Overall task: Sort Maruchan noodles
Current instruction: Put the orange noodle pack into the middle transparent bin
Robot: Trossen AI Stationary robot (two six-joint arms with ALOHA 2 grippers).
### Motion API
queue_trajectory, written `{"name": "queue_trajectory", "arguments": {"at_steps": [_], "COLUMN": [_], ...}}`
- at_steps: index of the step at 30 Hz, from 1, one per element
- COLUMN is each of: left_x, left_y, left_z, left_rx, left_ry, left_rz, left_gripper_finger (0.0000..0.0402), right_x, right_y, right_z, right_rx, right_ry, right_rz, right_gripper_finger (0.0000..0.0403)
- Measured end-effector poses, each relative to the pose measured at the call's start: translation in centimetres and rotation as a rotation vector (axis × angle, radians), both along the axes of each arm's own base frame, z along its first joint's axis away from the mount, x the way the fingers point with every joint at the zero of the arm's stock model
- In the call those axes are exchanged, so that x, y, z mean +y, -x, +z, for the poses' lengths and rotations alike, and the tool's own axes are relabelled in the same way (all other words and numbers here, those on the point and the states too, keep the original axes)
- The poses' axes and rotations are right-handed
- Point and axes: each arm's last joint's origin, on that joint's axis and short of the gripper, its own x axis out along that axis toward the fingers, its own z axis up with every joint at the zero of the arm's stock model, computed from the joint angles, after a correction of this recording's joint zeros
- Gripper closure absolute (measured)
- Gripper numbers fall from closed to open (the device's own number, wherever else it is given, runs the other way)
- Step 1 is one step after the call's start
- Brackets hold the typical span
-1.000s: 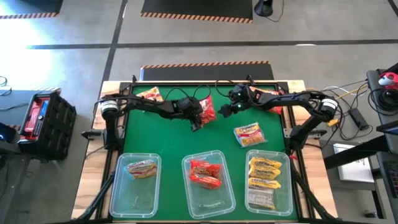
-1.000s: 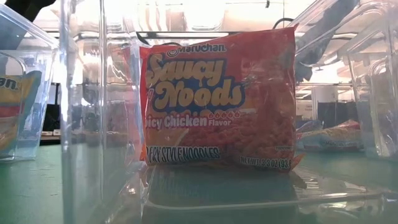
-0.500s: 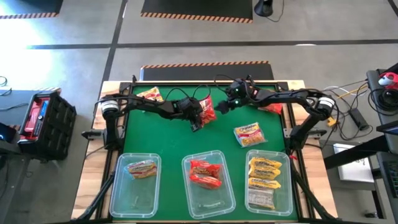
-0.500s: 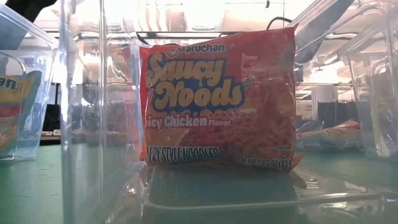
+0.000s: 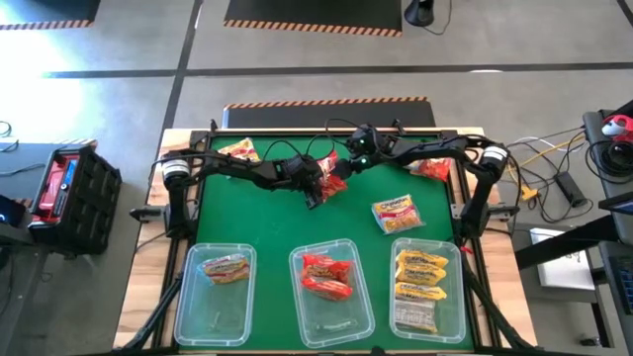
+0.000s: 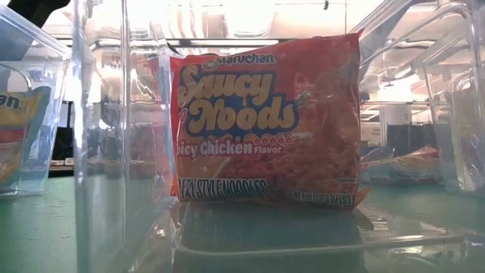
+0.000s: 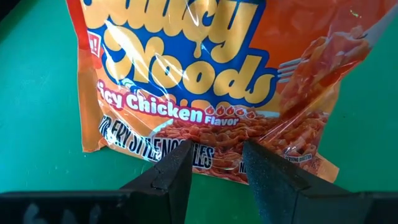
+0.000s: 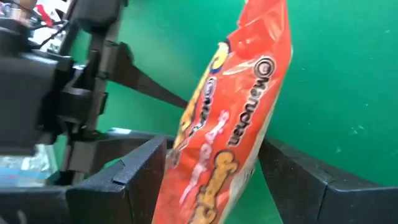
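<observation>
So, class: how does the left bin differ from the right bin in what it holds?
The left bin holds one orange-pink packet; the right bin holds a row of yellow packets. The left bin is mostly bare, the right bin nearly full. Both are clear plastic.

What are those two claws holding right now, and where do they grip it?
The left gripper pinches one red packet by its bottom edge; the right gripper's open fingers straddle its other end.

Green table [image 5: 267, 222], three clear bins [image 5: 334, 294] along near edge, loose noodle packets [image 5: 396, 213] behind
</observation>
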Motion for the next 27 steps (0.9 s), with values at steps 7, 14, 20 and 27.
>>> {"name": "queue_trajectory", "arguments": {"at_steps": [7, 14, 20, 27], "left_x": [0.0, 0.0, -0.2, -0.7], "left_y": [0.0, 0.0, 0.1, 0.7], "left_z": [0.0, 0.1, 1.4, 3.6], "left_rx": [-0.010, -0.035, -0.083, -0.120], "left_ry": [0.012, 0.055, 0.078, 0.084], "left_rz": [0.022, 0.075, 0.077, 0.065], "left_gripper_finger": [0.0271, 0.0271, 0.0271, 0.0271], "right_x": [-0.5, -0.4, -0.2, -0.2], "right_y": [-0.8, -0.9, -0.8, -0.3], "right_z": [-1.4, -1.5, -1.6, -1.3], "right_rx": [0.024, 0.001, -0.003, -0.003], "right_ry": [-0.014, -0.048, -0.060, -0.073], "right_rz": [0.018, 0.087, 0.122, 0.178], "right_gripper_finger": [0.0176, 0.0221, 0.0267, 0.0293]}}
